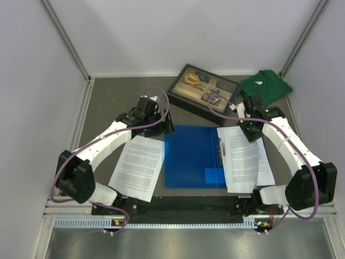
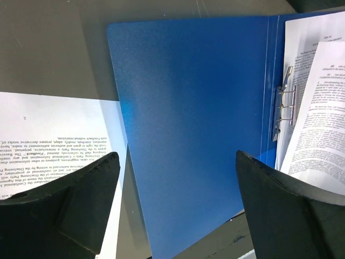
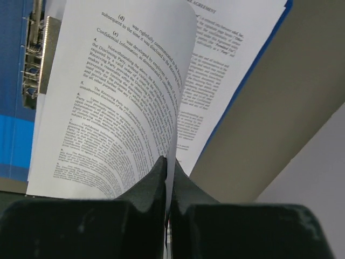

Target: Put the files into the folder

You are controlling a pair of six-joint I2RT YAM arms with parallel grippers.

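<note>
– right gripper (image 3: 170,167), is it closed or not?
– closed. its wrist view shows both fingers (image 3: 145,189) pressed together on the edge of one curled sheet (image 3: 124,97), which bends up from the other files (image 3: 237,48) under it. the top view does not show this pinch; there i see only the right gripper (image 1: 250,132) at the far edge of the files (image 1: 245,162).
– and where do the files lie?
– on the right half of the folder (image 1: 191,156), which is open and flat on the table (image 1: 108,102). the metal clip (image 3: 35,59) is just beside them, at the fold.
– what about the left gripper (image 2: 178,162)?
– its fingers (image 2: 70,205) are wide apart and hold nothing. below them is the bare left cover of the folder (image 2: 194,108). one single sheet (image 2: 48,129) lies on the table, and its edge goes a little under this cover.
– does the top view add something?
– yes. it shows the left gripper (image 1: 167,127) at the far left corner of the folder, the single sheet (image 1: 138,167) whole, and behind the folder a tray (image 1: 204,89) and a green shirt (image 1: 265,86); no wrist view shows the shirt.
</note>
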